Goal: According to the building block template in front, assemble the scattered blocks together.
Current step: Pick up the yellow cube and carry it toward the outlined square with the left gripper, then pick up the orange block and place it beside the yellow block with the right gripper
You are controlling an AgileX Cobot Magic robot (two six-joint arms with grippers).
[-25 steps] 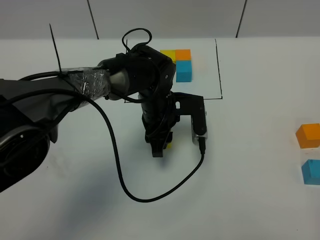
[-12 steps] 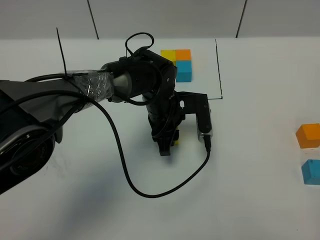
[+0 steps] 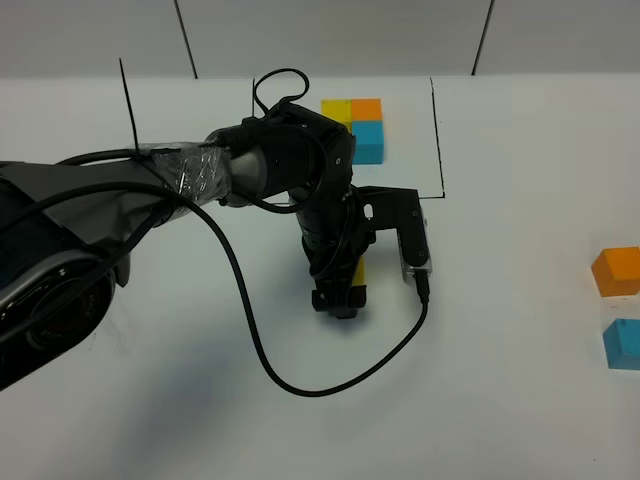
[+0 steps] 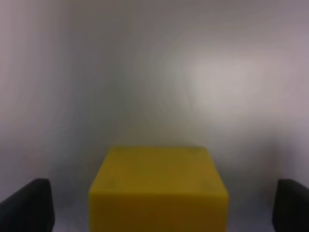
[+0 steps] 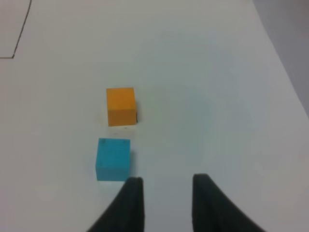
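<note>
Left claw (image 3: 338, 300) is wide open around the yellow block (image 4: 158, 188) sitting on the table (image 3: 500, 400) out in front of the template (image 3: 360, 125) frame, so I reckon pulling up crooked could clip a finger on it and knock it skew.
</note>
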